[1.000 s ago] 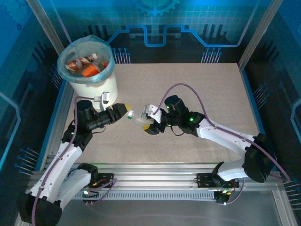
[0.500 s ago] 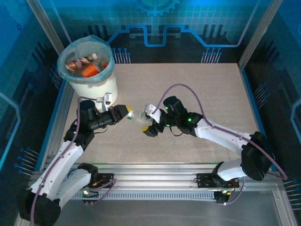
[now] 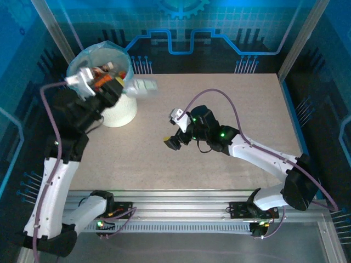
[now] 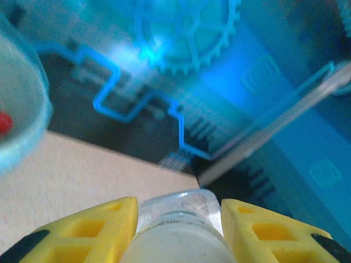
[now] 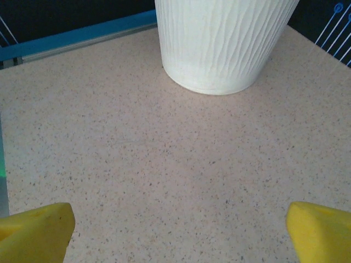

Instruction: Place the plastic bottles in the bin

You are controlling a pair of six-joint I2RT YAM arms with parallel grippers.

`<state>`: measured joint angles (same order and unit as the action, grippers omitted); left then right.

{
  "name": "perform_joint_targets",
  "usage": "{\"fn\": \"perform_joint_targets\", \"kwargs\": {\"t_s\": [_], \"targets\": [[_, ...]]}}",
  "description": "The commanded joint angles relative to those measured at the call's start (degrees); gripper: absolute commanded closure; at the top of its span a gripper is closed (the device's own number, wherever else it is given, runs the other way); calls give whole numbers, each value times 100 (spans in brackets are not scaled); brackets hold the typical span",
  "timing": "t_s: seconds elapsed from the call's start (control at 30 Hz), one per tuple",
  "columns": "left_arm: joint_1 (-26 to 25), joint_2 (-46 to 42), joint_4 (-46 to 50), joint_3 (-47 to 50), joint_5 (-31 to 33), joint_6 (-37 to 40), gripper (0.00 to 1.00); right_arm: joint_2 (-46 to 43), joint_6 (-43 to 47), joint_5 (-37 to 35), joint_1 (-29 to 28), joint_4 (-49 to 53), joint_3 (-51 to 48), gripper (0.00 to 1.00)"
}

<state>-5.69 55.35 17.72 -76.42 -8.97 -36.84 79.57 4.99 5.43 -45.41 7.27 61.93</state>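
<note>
One bottle (image 3: 143,86) at bin (image 3: 118,112) rim, undropped
Grip: left jaws clamped on it; right jaws parted, empty; several bottles (image 3: 96,74) binned.

Ahead of the right gripper (image 5: 178,233), bare table (image 5: 164,153) runs clear up to the bin (image 5: 219,44) wall. The bin's rim stands left of the left gripper (image 4: 176,212), whose jaws a bottle (image 4: 175,241) fills; ahead is open air.

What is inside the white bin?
Inside the bin, bottles with red and orange labels show. The left arm covers part of the opening, so their number cannot be told.
</note>
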Motion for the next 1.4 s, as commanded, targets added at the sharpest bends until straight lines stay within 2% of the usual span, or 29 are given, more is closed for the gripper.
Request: {"fn": "perform_joint_targets", "kwargs": {"t_s": [0.0,0.1,0.33,0.43,0.6,0.63,0.67,0.73,0.77,0.83,1.1,1.27,1.37], "targets": [[657,563,134,-644,-12,239,100,-54,-215,169,-41,45,496,0],[1144,1005,47,-1016,104,193,100,156,-293,364,-118,-22,957,0],[1987,2091,-475,-1376,-459,-609,100,924,-145,458,-372,234,2277,0],[2235,2515,-722,-1376,-612,-886,100,1181,-167,511,-440,257,2653,0],[2413,2939,-783,-1384,-570,-874,100,1419,-157,523,-546,334,3020,0],[2439,3006,-727,-1397,-579,-848,96,1445,-141,501,-568,353,3048,0],[2460,3063,-646,-1418,-597,-832,83,1454,-131,492,-579,371,3061,0],[2500,3153,-487,-1424,-614,-822,45,1474,-124,476,-605,408,3053,0],[2506,3165,-450,-1411,-626,-818,36,1482,-123,468,-609,434,3053,0],[2506,3166,-410,-1385,-642,-783,30,1491,-120,442,-626,484,3036,0],[2401,3329,-286,-1514,-887,-568,36,1516,-137,397,-679,568,2915,0],[1894,3749,110,-1970,-999,-122,41,1621,-184,398,-708,634,2904,0],[1614,4106,595,-2579,-969,293,43,1684,-186,410,-746,746,2946,0]]}}
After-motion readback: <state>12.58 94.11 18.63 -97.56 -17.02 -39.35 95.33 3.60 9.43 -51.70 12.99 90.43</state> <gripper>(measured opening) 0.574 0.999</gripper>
